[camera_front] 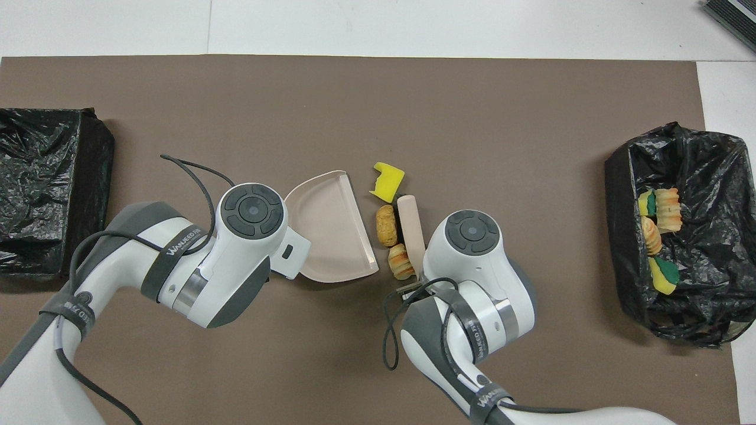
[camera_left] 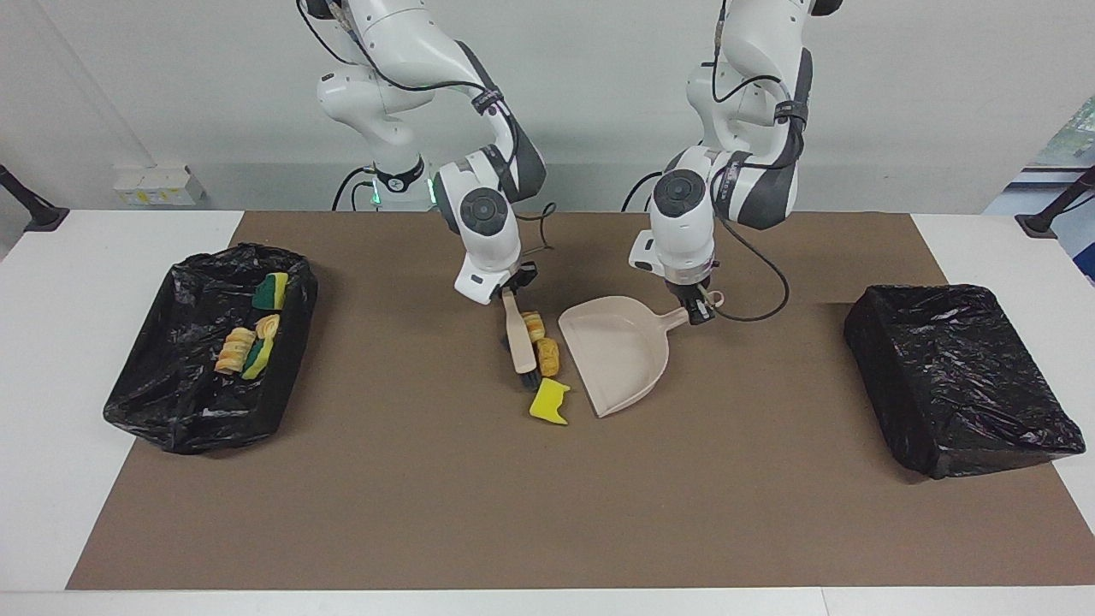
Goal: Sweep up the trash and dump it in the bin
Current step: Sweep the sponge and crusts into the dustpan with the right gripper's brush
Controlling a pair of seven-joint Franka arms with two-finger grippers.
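My right gripper (camera_left: 508,291) is shut on the handle of the beige brush (camera_left: 518,342), whose bristles rest on the brown mat. Three pieces of trash lie between the brush and the beige dustpan (camera_left: 620,359): two golden pastry pieces (camera_left: 534,325) (camera_left: 548,355) against the brush, and a yellow sponge chunk (camera_left: 549,402) just off the brush tip, farther from the robots. My left gripper (camera_left: 701,306) is shut on the dustpan's handle, with the pan's mouth turned toward the trash. In the overhead view the brush (camera_front: 410,227), the pastries (camera_front: 386,217) and the dustpan (camera_front: 331,227) show; the wrists hide both grippers.
A black-bagged bin (camera_left: 184,411) at the right arm's end of the table holds several scraps (camera_left: 248,342). Another black-bagged bin (camera_left: 958,376) stands at the left arm's end. The brown mat (camera_left: 547,513) covers most of the white table.
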